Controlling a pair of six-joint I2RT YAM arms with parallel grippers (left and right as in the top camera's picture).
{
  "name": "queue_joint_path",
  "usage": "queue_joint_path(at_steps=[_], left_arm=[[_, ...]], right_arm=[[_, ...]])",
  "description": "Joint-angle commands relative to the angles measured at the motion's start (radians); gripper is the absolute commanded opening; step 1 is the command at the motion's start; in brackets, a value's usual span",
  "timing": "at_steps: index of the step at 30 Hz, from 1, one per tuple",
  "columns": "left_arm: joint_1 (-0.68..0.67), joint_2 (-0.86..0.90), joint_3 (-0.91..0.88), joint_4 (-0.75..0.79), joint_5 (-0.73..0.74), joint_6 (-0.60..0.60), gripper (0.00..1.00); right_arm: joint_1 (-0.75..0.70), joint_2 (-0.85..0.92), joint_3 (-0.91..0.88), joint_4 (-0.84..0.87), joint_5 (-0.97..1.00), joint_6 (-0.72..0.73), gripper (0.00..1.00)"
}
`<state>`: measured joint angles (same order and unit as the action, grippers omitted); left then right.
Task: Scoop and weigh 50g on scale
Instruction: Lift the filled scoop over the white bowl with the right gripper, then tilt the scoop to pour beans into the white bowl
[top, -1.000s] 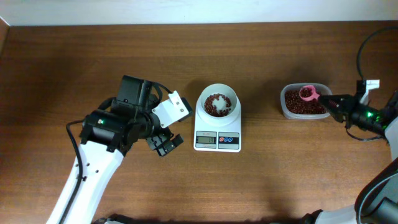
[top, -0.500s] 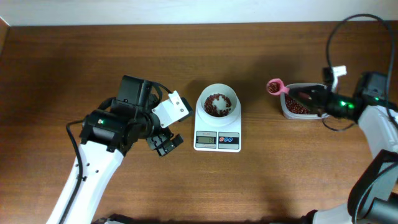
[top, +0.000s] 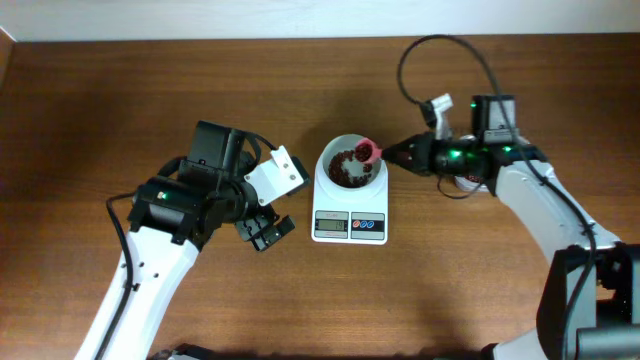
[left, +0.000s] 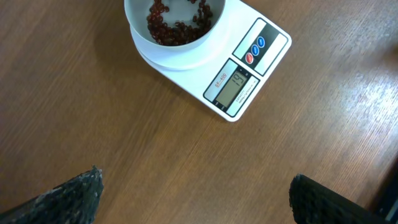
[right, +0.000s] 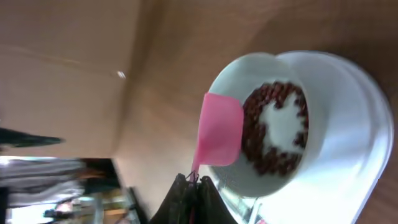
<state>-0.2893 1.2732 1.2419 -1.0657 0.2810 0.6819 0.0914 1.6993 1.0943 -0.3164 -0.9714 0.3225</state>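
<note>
A: Start wide. What lies under your overhead camera?
B: A brown wood-grain counter (top: 120, 90) fills the view. Your left arm (top: 160, 230) sits left of centre, with white links and a black wrist. Your right arm (top: 540, 200) reaches in from the right edge toward the middle.

A: State of each claw?
B: Your left claw (left: 196, 183) has its jaws spread wide with nothing between them. The left wrist view shows only bare counter there. It hangs to the left of the scale, apart from it. Your right claw (top: 392, 157) is pinched tight on the thin handle of a pink scoop (top: 367, 152).

A: Where is the scale?
B: The scale (top: 350, 226) stands mid-counter between your two arms. It is white, with its grey display toward the near edge. The digits are small but readable in the left wrist view. Its blue and red buttons (top: 366, 225) sit just right of the display.

A: And on top of it?
B: A round white bowl (top: 345, 141) rests on the platform. The scoop's head hangs at the bowl's right rim. In your right wrist view it is turned on edge, with its pink back to the lens. I cannot tell whether it touches the rim.

A: The beans?
B: Small red-brown beans (top: 343, 172) lie in the bowl in a loose ring, with bare white at the centre. The scoop holds some too.
</note>
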Motion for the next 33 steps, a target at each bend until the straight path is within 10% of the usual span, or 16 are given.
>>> queue_joint_path(at_steps=[1,33], left_arm=[[0.004,-0.01,0.015,0.001,0.011,0.016,0.99],[0.004,-0.01,0.015,0.001,0.011,0.016,0.99]], right_arm=[[0.077,0.007,0.008,0.028,0.185,-0.092,0.04],[0.348,-0.029,0.249,-0.315,0.779,-0.264,0.04]])
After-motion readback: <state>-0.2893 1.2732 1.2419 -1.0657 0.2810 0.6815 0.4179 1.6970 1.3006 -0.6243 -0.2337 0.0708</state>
